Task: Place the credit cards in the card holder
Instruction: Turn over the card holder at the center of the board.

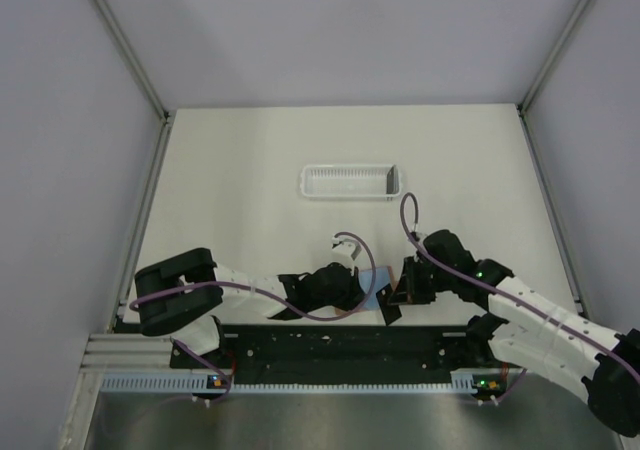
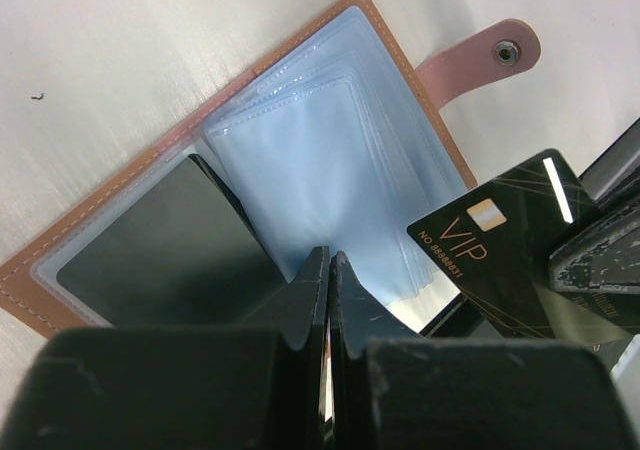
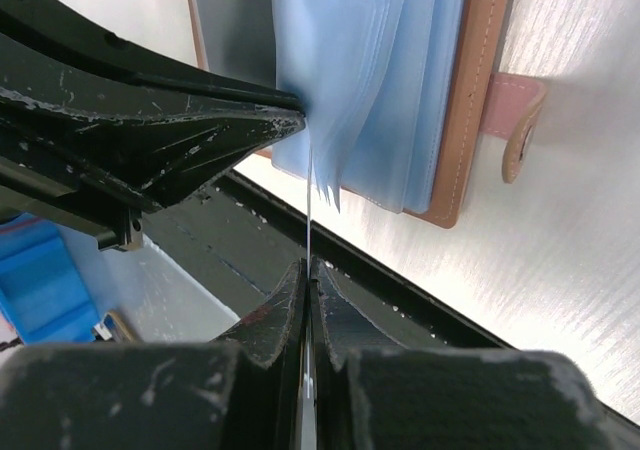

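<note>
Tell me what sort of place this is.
Probably a robot test cell in a lab: plain grey panel walls on metal frame posts, two white-and-black robot arms bolted at the near edge, and a white table with a white slatted plastic tray.

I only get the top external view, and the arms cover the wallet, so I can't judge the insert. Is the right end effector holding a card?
Observer: Yes. The right end effector is shut on a black card printed VIP, with one corner over the open card holder.
Operator: Is any pocket taken?
Observer: A dark rectangle fills the pocket on the other half. I can't tell if it's a card.
Operator: And the left end effector?
Observer: The left end effector is shut, its tips at the edge of the clear sleeves.
</note>
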`<state>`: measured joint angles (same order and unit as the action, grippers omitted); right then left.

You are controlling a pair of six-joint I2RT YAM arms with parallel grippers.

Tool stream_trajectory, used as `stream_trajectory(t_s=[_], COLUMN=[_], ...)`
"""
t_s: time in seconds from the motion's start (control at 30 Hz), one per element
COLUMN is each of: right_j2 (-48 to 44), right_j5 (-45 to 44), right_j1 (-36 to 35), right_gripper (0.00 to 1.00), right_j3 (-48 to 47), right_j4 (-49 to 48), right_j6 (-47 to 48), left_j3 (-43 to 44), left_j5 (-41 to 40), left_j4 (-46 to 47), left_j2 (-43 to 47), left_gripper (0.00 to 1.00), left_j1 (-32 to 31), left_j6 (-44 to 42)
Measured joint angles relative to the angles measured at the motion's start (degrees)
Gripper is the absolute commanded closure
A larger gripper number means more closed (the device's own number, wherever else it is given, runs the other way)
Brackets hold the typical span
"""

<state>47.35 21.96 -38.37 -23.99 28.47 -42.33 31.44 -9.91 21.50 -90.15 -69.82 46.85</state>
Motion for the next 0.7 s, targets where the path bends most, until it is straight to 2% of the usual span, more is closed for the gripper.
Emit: stream_trajectory(t_s=[0.7], right_j2=[2.7], right_j5=[-0.9], right_j1=[-0.3], right_gripper=[1.00], right_j3=[0.0], right_j4=[-0.1], right_j6=[-0.4], left_j3=[0.3], left_j5=[0.0], left_j4=[-0.5], left_j2=[-0.1], left_gripper=[1.00], left_j1=[0.0], left_j6=[0.0])
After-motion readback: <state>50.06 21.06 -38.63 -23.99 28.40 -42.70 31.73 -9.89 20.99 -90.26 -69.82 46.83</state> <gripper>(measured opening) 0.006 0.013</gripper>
